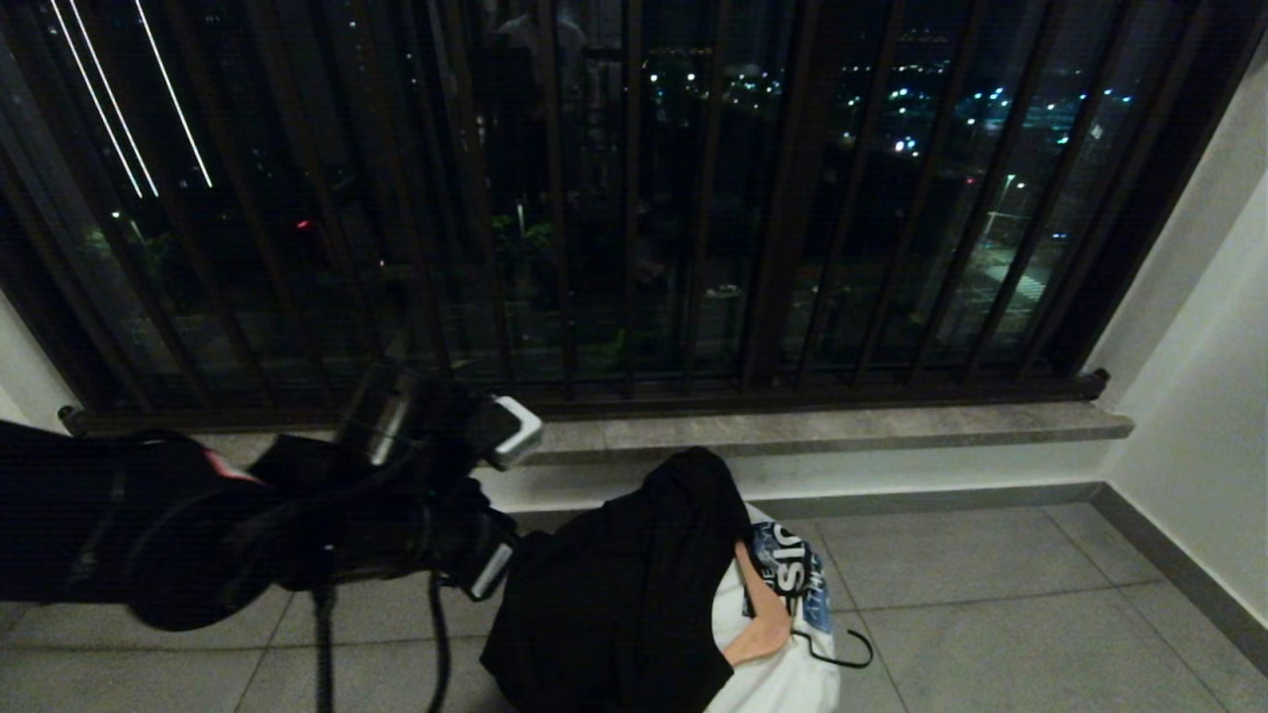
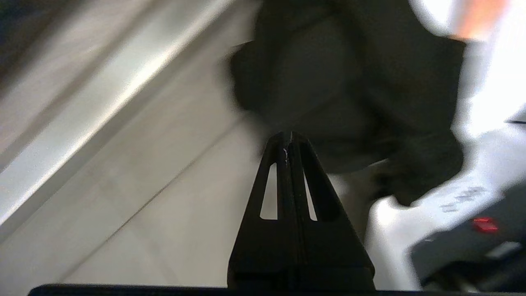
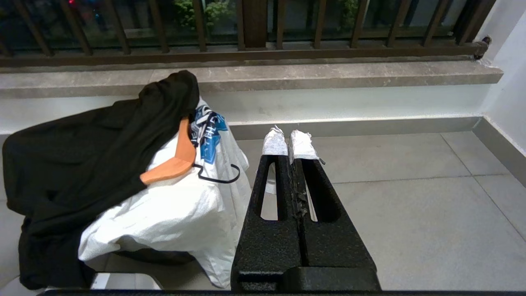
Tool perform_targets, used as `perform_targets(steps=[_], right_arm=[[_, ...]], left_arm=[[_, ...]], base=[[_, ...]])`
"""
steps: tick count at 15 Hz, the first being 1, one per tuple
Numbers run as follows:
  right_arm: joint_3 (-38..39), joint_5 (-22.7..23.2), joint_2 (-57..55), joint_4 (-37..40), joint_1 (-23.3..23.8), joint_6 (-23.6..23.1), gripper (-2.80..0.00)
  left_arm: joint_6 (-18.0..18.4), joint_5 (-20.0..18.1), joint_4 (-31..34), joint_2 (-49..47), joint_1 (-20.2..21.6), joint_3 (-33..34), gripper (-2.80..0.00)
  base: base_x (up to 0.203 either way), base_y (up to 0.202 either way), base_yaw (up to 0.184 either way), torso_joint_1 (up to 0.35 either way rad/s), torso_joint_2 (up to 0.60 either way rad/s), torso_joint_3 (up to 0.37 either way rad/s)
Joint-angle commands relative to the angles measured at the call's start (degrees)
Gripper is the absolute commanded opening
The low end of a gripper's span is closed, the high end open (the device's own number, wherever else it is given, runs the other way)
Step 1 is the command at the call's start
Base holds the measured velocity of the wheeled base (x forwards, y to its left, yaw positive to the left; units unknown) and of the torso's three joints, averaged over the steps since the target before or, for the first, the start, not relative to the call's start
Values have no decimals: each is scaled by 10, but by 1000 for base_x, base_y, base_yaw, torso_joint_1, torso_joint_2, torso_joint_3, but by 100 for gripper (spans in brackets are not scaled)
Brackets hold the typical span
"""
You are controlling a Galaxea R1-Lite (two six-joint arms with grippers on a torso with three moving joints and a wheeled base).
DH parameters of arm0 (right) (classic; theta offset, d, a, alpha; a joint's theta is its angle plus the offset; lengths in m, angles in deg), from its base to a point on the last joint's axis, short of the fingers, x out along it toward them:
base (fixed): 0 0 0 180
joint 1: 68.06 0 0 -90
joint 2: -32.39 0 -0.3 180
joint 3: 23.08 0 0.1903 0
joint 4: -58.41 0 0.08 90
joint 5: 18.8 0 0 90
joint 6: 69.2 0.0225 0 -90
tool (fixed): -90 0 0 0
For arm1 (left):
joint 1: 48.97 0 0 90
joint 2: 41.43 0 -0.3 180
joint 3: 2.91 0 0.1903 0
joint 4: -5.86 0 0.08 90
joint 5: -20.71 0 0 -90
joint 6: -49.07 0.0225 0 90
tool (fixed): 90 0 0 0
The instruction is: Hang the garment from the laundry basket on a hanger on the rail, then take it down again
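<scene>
**Near the end: garments heaped on the basket, nothing hanging now**

Seemingly near the end, judging from the head view. Black garment (image 1: 614,594) draped over the pile on the floor (image 1: 991,614), its high point toward the window ledge (image 1: 812,431), its long axis running from the ledge back toward the robot. White garment (image 1: 783,683) underneath at the right, with a blue print (image 1: 788,564). Orange hanger (image 1: 758,624) in the black garment, its dark hook (image 1: 842,649) pointing right and toward the robot. No rail visible anywhere, only the brown window grille (image 1: 634,198). Laundry basket itself hidden under the cloth. Left tool at the end of the left arm (image 1: 297,525), which hangs just left of the pile.

Next, from the left wrist: left tool (image 2: 289,137) pressed together, empty, tip aimed at the black garment (image 2: 328,94) but apart from it. Blurred surroundings, so contact elsewhere hard to judge.

Finally, from the right wrist: right tool (image 3: 289,142) closed on nothing, white-wrapped tips side by side, held well right of the pile and pointing at the ledge (image 3: 328,76). Hanger (image 3: 176,160) slanting across the white garment (image 3: 172,213), the hook (image 3: 220,174) toward the right tool.

Left to do, by this reading: only drawing the arms back.
</scene>
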Motion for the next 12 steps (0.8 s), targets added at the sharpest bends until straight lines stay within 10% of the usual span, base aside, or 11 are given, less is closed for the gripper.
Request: perform_targets(steps=[1, 6, 12], right_arm=[[0, 0, -1, 0, 0, 0, -280], [0, 0, -1, 0, 0, 0, -280], [0, 0, -1, 0, 0, 0, -280]], left_arm=[[18, -4, 1, 147, 87, 61, -280], [44, -55, 6, 354, 282, 129, -280], [42, -91, 7, 593, 324, 223, -280]], base=[[0, 0, 0, 0, 0, 0], [0, 0, 0, 0, 0, 0], [0, 0, 0, 0, 0, 0]])
